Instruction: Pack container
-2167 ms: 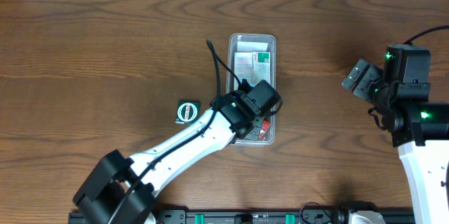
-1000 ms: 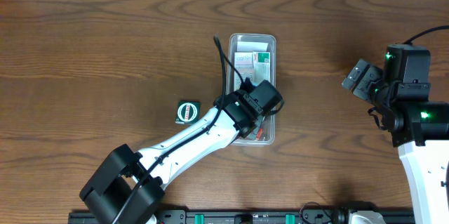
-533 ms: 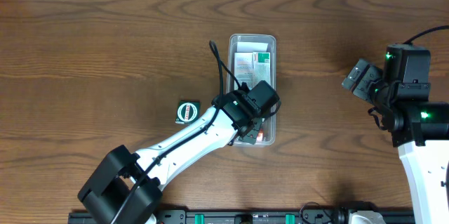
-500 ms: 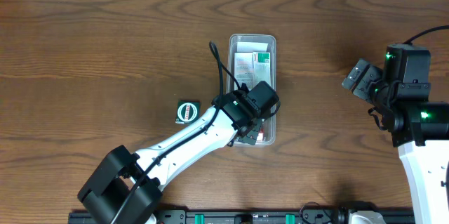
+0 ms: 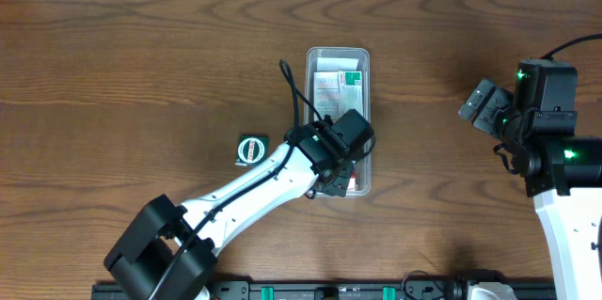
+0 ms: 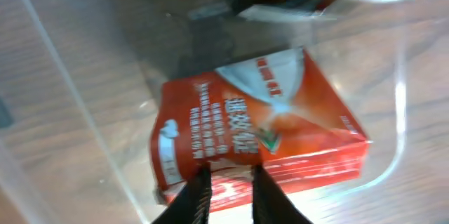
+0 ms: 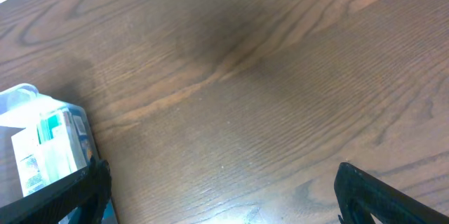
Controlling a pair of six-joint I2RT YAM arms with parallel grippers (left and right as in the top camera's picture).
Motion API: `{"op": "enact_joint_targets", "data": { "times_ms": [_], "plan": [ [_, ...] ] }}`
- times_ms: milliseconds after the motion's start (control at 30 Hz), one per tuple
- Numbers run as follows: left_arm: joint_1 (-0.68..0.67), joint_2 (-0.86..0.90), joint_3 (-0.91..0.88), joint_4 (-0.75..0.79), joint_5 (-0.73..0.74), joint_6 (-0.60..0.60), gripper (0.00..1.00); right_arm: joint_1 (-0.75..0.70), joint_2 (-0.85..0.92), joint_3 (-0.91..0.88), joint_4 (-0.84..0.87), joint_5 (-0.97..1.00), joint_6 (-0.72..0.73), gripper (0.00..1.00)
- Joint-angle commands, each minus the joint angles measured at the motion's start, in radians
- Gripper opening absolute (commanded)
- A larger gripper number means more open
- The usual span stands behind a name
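Observation:
The container is a long clear tub at mid-table, holding several small boxes. My left gripper reaches into its near end. In the left wrist view the two fingers stand almost together, with only a narrow gap, their tips against the near edge of a red box that lies flat on the tub floor; the left gripper holds nothing between them. My right gripper hovers at the right, apart from the tub; it is wide open and empty. The tub's corner shows in that view.
A small green and black box lies on the wood left of the tub, beside my left arm. Green-and-white boxes fill the tub's far half. The tub's clear wall runs close by the fingers.
My left gripper has shifted slightly toward the tub's near end, over the red box. The right arm has not moved.

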Motion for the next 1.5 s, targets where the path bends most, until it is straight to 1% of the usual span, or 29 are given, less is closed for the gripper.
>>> {"op": "enact_joint_targets", "data": {
  "times_ms": [0,267,400,500,567,633,733,800,867,1100,1267,1367,1467],
  "plan": [
    [-0.004,0.030,-0.026,0.011,0.023,-0.013,0.22,-0.008,0.000,0.002,0.000,0.004,-0.004,0.99],
    [-0.004,0.061,-0.028,0.017,0.053,-0.019,0.22,-0.008,0.000,0.002,0.000,0.003,-0.004,0.99],
    [-0.004,0.061,-0.028,0.017,0.169,-0.019,0.23,-0.008,0.000,0.002,0.000,0.003,-0.004,0.99],
    [-0.004,0.061,-0.028,0.013,0.183,-0.020,0.24,-0.008,0.000,0.002,0.000,0.003,-0.004,0.99],
    [-0.004,0.061,-0.028,0.005,0.193,-0.027,0.28,-0.008,0.000,0.002,0.000,0.003,-0.004,0.99],
    [-0.004,0.061,-0.028,-0.007,0.228,-0.027,0.29,-0.008,0.000,0.002,0.000,0.003,-0.004,0.99],
    [-0.004,0.061,-0.028,-0.026,0.249,-0.030,0.33,-0.008,0.000,0.002,0.000,0.003,-0.004,0.99],
    [-0.004,0.061,-0.028,-0.027,0.249,-0.031,0.37,-0.008,0.000,0.002,0.000,0.003,-0.004,0.99],
    [-0.003,0.062,-0.028,-0.024,0.244,-0.031,0.38,-0.008,0.000,0.002,0.000,0.003,-0.004,0.99],
    [0.000,0.064,-0.028,0.008,0.116,-0.032,0.38,-0.008,0.000,0.002,0.000,0.003,-0.004,0.99],
    [0.027,0.064,-0.028,0.053,0.082,-0.031,0.38,-0.008,0.000,0.002,0.000,0.004,-0.004,0.99],
    [0.057,0.064,-0.028,0.087,0.044,-0.031,0.38,-0.008,0.000,0.002,0.000,0.003,-0.004,0.99],
    [0.090,0.064,-0.028,0.109,0.038,-0.026,0.38,-0.008,0.000,0.002,0.000,0.003,-0.004,0.99]
  ]
}}
